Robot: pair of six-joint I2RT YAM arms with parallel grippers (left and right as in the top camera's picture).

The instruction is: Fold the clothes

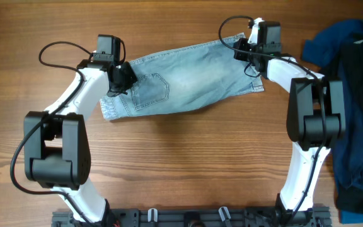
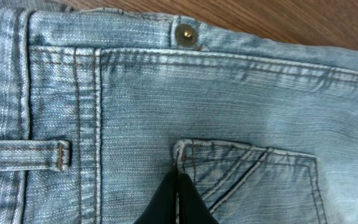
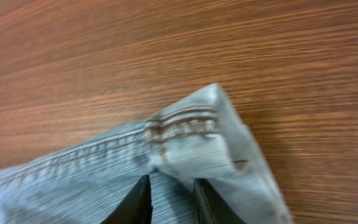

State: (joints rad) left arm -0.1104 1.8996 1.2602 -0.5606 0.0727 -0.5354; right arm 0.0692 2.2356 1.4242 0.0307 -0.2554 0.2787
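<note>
The light blue faded jeans [image 1: 188, 79] lie folded across the far middle of the table, waist end at the left and cuffs at the right. My left gripper [image 1: 121, 77] is at the waist end. In the left wrist view its fingers [image 2: 178, 190] are shut tight over the denim at the corner of a stitched back pocket [image 2: 253, 177], below the waistband rivet [image 2: 186, 34]. My right gripper [image 1: 251, 53] is at the far cuff corner. In the right wrist view its fingers [image 3: 174, 199] are slightly open at the hemmed cuff [image 3: 191, 134], which bunches up off the wood.
A dark blue garment [image 1: 333, 44] and a black garment [image 1: 361, 107] are piled along the right edge of the table. Bare wooden tabletop [image 1: 181, 164] lies in front of the jeans. Both arms' bases stand at the near edge.
</note>
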